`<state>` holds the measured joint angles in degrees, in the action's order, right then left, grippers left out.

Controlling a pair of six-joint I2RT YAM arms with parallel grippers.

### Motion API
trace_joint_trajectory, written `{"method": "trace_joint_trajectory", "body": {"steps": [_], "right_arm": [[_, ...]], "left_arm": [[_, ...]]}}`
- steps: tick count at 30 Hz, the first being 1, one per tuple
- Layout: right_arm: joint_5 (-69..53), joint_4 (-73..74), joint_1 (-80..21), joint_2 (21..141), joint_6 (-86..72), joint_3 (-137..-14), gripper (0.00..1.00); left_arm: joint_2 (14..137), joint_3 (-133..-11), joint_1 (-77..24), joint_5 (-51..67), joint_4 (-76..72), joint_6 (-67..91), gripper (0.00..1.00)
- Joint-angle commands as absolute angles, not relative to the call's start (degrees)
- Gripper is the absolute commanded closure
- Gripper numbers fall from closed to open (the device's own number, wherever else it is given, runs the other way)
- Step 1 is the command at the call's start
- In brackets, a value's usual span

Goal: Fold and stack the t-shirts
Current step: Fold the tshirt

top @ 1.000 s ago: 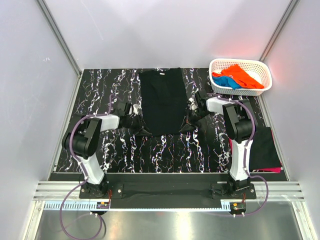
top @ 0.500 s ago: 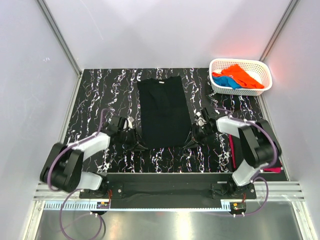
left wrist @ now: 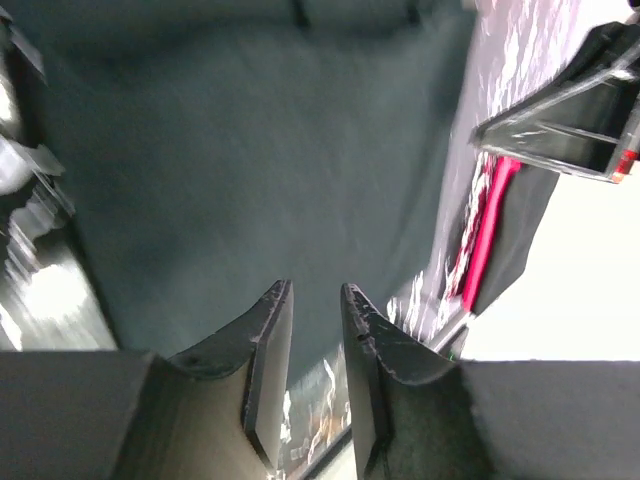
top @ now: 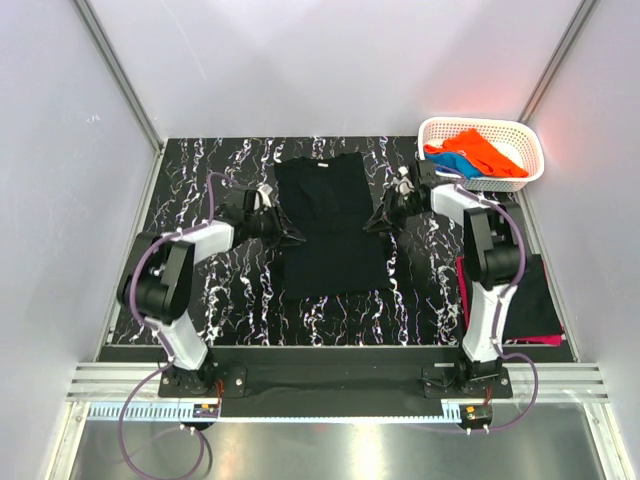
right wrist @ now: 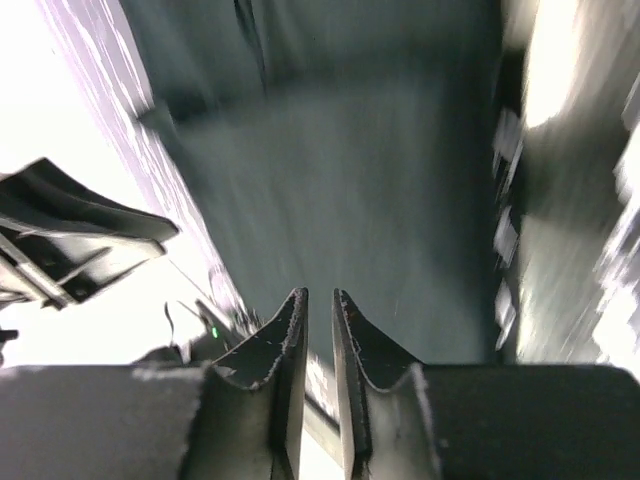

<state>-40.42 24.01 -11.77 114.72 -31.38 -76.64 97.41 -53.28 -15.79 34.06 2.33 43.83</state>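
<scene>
Two pincers flanking a large black t-shirt [top: 330, 225] on the marbled worktop [top: 200, 170].

Large black t-shirt flat at mid-worktop, collar toward the far wall, laid out as one long dark panel. Left pincer [top: 290, 235] at that shirt's left edge and right pincer [top: 377, 222] at its right edge, each about halfway along the cloth. On the wrist cameras, both low over the dark fabric, fingers parted by a narrow slit, nothing clamped between them; contact with the cloth impossible to tell through the blur. Beyond the shirt's far right corner, a white basket [top: 500, 183] holding an orange t-shirt [top: 487, 150] on top of a blue t-shirt [top: 453, 165]. Well to the shirt's right, toward the near edge, a folded black t-shirt [top: 530, 290] stacked on a magenta t-shirt [top: 540, 341].
</scene>
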Motion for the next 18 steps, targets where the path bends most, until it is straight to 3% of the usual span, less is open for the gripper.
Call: {"method": "trace_joint_trajectory", "body": {"steps": [1, 11, 18], "right_arm": [[-42.36, 24.34, -10.29, 119.96, -31.38, -85.06, 0.79], [-38.5, 24.7, -10.11, 131.12, -31.82, -94.39, 0.81], [-29.29, 25.92, -9.67, 133.07, -29.36, -96.06, 0.8]], "left_arm": [[103.69, -58.35, -13.27, 37.0, -5.98, 46.32, 0.7], [114.87, -65.65, -10.55, 38.32, -6.06, 45.09, 0.71], [119.44, -68.9, -7.12, 36.83, -0.54, 42.19, 0.72]]}}
